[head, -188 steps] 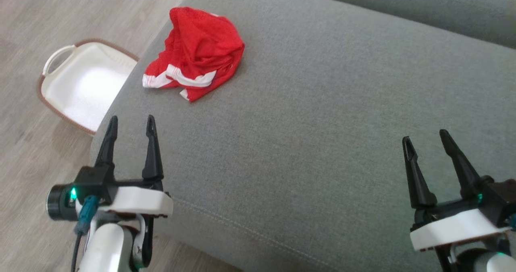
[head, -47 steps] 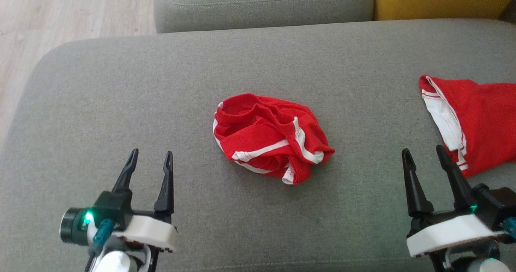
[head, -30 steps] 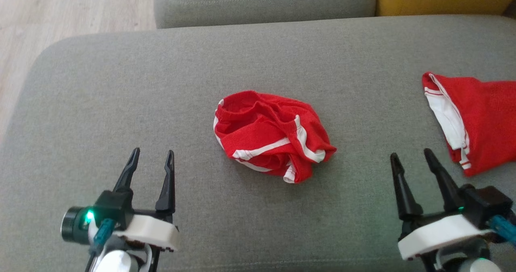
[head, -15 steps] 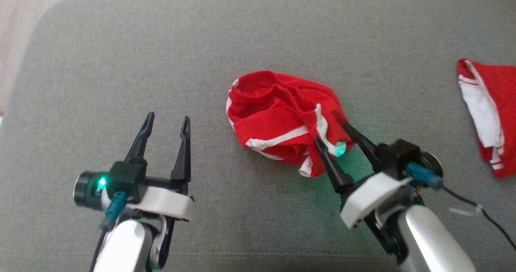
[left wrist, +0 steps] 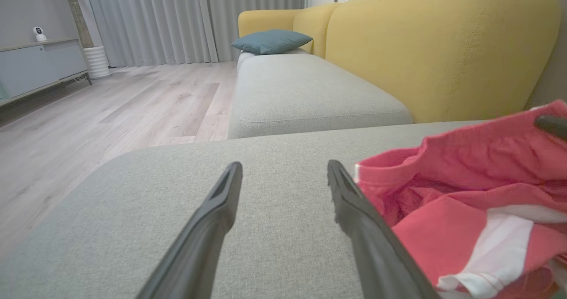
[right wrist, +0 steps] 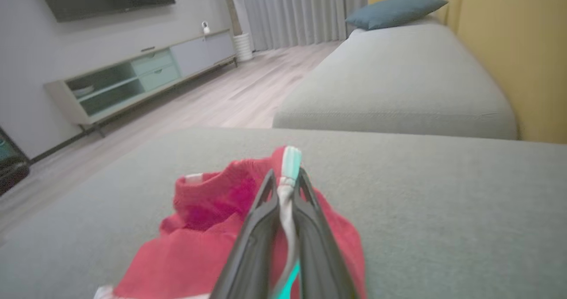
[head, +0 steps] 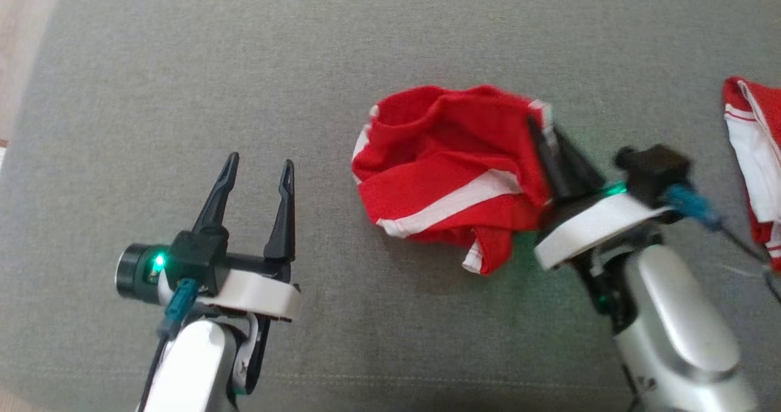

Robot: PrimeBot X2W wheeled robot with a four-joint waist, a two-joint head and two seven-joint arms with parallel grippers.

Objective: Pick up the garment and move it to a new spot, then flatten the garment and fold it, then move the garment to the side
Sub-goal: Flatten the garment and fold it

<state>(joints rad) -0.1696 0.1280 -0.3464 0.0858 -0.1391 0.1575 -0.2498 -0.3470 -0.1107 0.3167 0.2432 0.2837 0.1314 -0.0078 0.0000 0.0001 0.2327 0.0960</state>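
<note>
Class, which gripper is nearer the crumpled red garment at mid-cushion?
Right. The right gripper is shut on the garment at its white trim; the left gripper hovers open, apart, on its left side.

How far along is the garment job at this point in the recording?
Done: only the grasp. The right claw is shut on a white-trimmed edge of the crumpled red garment, which lies bunched on the grey cushion. In hand: the pickup, first step. The left claw stands open beside it, holding nothing. Left: moving it to a new spot, flattening, folding, setting it aside.
</note>
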